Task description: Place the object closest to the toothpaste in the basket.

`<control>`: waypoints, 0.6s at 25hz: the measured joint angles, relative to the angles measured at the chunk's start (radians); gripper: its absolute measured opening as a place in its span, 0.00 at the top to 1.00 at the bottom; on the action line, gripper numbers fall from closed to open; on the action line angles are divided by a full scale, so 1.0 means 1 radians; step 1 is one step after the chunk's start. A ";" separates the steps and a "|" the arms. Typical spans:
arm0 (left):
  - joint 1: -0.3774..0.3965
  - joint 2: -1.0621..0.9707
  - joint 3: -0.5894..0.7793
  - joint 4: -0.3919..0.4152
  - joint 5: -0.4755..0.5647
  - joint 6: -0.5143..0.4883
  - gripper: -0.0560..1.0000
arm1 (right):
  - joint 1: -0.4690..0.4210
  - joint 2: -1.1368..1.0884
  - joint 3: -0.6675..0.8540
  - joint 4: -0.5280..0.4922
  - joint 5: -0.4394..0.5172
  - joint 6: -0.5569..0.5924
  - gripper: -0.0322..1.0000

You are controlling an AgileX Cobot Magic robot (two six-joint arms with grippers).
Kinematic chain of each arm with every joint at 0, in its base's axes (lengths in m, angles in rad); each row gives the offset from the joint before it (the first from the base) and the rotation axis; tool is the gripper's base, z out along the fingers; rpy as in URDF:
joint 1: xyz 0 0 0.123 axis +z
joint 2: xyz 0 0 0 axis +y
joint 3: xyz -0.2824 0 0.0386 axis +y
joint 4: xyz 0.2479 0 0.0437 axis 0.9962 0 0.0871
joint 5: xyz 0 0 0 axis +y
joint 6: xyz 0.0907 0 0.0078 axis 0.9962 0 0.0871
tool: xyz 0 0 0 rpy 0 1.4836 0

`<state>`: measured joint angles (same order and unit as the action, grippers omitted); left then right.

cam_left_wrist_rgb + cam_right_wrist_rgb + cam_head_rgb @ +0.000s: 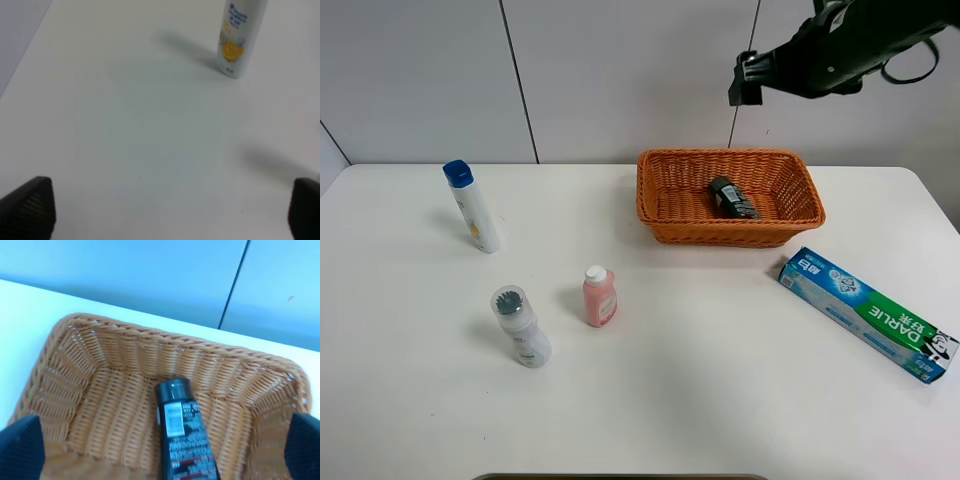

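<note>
Broadly, the white table carries everything, with the orange wicker basket at its far side and the boxed toothpaste lying flat just in front of the basket's right corner. Inside the basket, the dark tube lies on its side on the woven floor, so the placing looks done. The right gripper hangs high above the basket with its fingers wide apart and empty; the left gripper, fingers also spread, hovers high over bare table near the blue-capped white bottle. Smaller, well apart on the left, stand the clear-capped bottle and the pink bottle. The remaining risk is a careless left-arm move tipping the upright bottle beside it.
</note>
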<state>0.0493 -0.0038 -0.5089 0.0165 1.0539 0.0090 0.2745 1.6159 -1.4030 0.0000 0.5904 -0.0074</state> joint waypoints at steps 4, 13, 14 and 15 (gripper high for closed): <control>0.000 0.000 0.000 0.000 0.000 0.000 0.06 | 0.000 -0.126 0.000 -0.012 0.093 0.000 0.01; 0.000 0.000 0.000 0.001 0.000 0.000 0.06 | 0.000 -0.420 0.000 -0.061 0.335 0.000 0.01; 0.000 0.000 0.000 0.001 0.000 0.000 0.06 | 0.000 -0.451 0.000 -0.070 0.367 0.000 0.01; 0.000 0.000 0.000 0.001 0.000 0.000 0.06 | 0.000 -0.478 0.000 -0.079 0.405 0.000 0.01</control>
<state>0.0493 -0.0038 -0.5089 0.0174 1.0539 0.0090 0.2745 1.1381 -1.4030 -0.0790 0.9958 -0.0074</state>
